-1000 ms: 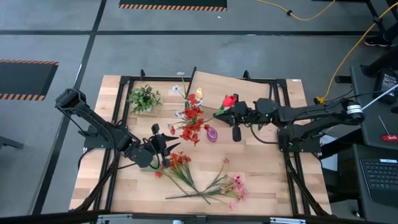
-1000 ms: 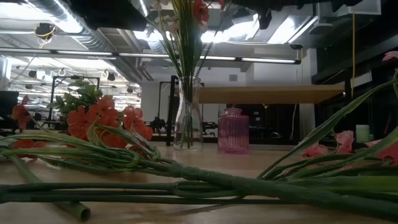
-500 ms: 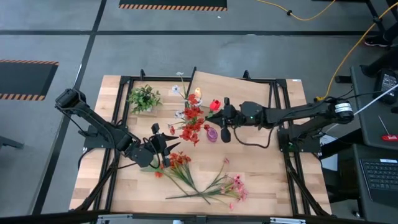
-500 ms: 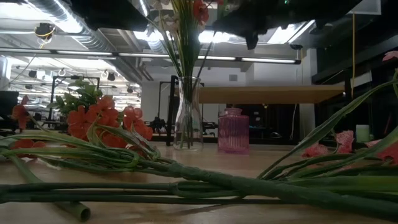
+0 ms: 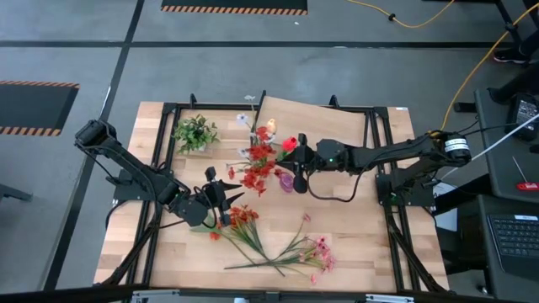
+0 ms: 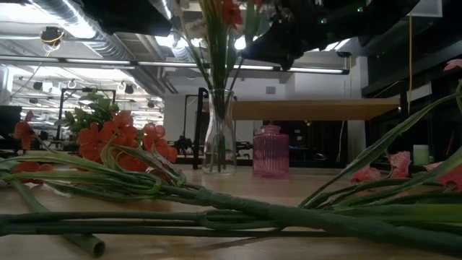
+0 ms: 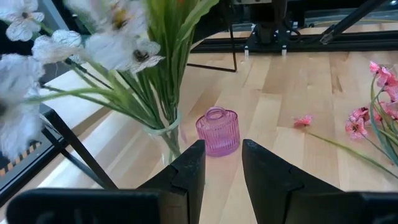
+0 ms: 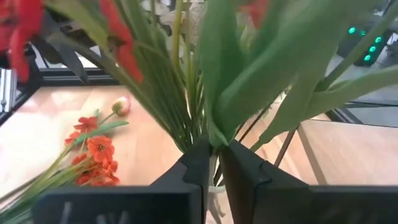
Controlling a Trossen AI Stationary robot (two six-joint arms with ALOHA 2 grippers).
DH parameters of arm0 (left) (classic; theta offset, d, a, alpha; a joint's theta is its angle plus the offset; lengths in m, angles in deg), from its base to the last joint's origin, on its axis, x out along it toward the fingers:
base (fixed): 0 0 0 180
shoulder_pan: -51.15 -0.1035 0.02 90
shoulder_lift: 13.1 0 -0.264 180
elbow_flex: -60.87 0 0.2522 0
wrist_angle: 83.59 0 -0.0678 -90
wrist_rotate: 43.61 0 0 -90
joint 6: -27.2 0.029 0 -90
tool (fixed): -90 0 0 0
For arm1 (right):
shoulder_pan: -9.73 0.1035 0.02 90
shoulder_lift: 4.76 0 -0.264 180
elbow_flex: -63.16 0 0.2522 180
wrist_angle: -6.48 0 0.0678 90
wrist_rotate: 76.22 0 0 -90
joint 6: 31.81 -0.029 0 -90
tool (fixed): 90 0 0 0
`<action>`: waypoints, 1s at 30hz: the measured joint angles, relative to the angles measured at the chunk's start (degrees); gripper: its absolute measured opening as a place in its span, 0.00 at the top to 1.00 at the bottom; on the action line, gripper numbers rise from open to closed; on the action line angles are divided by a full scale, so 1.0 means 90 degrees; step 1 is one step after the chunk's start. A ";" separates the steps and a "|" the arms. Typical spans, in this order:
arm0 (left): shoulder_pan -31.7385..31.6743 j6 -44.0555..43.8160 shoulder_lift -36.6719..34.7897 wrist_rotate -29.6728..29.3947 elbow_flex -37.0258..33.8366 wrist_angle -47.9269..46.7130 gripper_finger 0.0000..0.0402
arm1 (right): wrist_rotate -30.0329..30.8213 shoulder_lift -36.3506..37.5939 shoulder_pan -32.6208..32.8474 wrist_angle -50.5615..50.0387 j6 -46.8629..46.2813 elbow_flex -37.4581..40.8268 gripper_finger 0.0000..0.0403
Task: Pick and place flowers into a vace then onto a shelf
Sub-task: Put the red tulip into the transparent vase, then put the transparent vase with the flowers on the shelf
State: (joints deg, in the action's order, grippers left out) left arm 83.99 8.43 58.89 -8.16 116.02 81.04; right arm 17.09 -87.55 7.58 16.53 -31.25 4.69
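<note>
A clear glass vase (image 6: 219, 133) stands mid-table with several red and white flowers (image 5: 259, 160) in it. My right gripper (image 5: 296, 160) is beside those blooms, above the table, shut on a stem with a red bloom (image 5: 290, 143) and broad green leaves (image 8: 261, 81). My left gripper (image 5: 222, 200) is open and empty, high over the table beside the loose orange flowers (image 5: 242, 220). It faces the small pink vase (image 7: 217, 130). Pink flowers (image 5: 316, 252) lie near the front edge. The wood shelf (image 5: 324, 126) stands at the far side. My right gripper pinches the green stalk (image 8: 214, 146) of the red-bloomed flower between its two fingers (image 8: 198, 165). The fingers come roughly level from the table's right side, across the stalk. The flower has its stem in the clear vase, with its leaves and bloom against the flowers there. Its lower end is hidden.
A green leafy tuft (image 5: 195, 133) sits at the far left. The small pink vase (image 5: 287, 181) stands just in front of my right gripper. The black frame rails (image 5: 168, 126) run along the table's sides. Long stalks (image 6: 216, 209) lie across the near table.
My right gripper has moved toward the table's left with the red-bloomed flower, from over the shelf's edge to right beside the clear vase's bouquet. The flower has come down, its stem going into the clear vase.
</note>
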 joint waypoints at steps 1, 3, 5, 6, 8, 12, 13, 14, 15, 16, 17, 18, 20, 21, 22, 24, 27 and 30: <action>0.0000 0.0000 0.0000 0.0000 0.0000 0.0002 0.75 | 0.0000 -0.0005 0.0002 -0.0002 0.0010 0.0000 0.88; 0.0000 0.0002 0.0000 -0.0002 0.0001 0.0000 0.75 | -0.0002 -0.0005 0.0000 -0.0002 0.0016 0.0000 0.86; -0.0001 0.0002 0.0000 -0.0007 0.0001 0.0000 0.75 | -0.0005 -0.0005 0.0000 -0.0002 0.0125 0.0000 0.84; -0.0002 0.0002 0.0000 -0.0010 0.0000 0.0000 0.75 | -0.0007 -0.0005 0.0001 -0.0002 0.0175 0.0000 0.82; 0.0000 0.0002 0.0000 -0.0012 0.0002 0.0002 0.75 | -0.0018 -0.0005 0.0002 -0.0002 0.0293 0.0000 0.79; -0.0002 0.0002 0.0000 -0.0015 0.0000 0.0001 0.75 | -0.0049 -0.0005 0.0002 -0.0019 0.0345 0.0000 0.72; -0.0002 0.0002 0.0000 -0.0015 0.0000 0.0001 0.75 | -0.0049 -0.0003 0.0002 -0.0081 0.0350 0.0000 0.70; -0.0002 0.0002 0.0000 -0.0015 0.0000 0.0001 0.75 | -0.0049 -0.0002 0.0002 -0.0194 0.0349 -0.0006 0.69; -0.0002 0.0002 0.0000 -0.0015 0.0000 0.0001 0.75 | -0.0049 -0.0002 0.0002 -0.0344 0.0348 -0.0020 0.68; -0.0002 0.0002 0.0000 -0.0013 0.0000 0.0002 0.75 | -0.0050 -0.0002 0.0002 -0.0481 0.0351 -0.0036 0.66; -0.0002 0.0002 0.0000 -0.0015 0.0002 0.0002 0.75 | -0.0049 -0.0002 0.0002 -0.0603 0.0357 -0.0059 0.65; -0.0002 0.0002 0.0000 -0.0014 0.0000 0.0002 0.75 | -0.0049 -0.0002 0.0002 -0.0706 0.0394 -0.0094 0.64; -0.0006 0.0002 0.0000 -0.0012 0.0000 0.0002 0.75 | -0.0051 -0.0002 0.0002 -0.0951 0.0508 -0.0204 0.62; -0.0020 0.0002 0.0000 -0.0012 0.0000 0.0002 0.75 | -0.0051 -0.0002 0.0004 -0.1107 0.0558 -0.0285 0.61; -0.0052 0.0000 0.0000 -0.0005 0.0000 0.0002 0.75 | -0.0051 -0.0002 0.0005 -0.1308 0.0628 -0.0382 0.60; -0.0152 -0.0004 0.0000 -0.0003 0.0001 0.0003 0.75 | -0.0051 -0.0002 0.0005 -0.1872 0.0685 -0.0634 0.59; -0.0372 -0.0002 0.0000 0.0043 0.0000 0.0002 0.74 | -0.0013 0.0001 0.0003 -0.2908 0.0624 -0.1032 0.58; -0.0579 0.0026 0.0000 0.0083 0.0000 -0.0003 0.73 | 0.0191 0.0008 0.0006 -0.3389 0.0612 -0.1141 0.58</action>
State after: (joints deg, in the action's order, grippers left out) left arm 78.77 8.67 58.89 -7.41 116.02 81.02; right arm 18.81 -87.48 7.63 -13.97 -25.75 -5.58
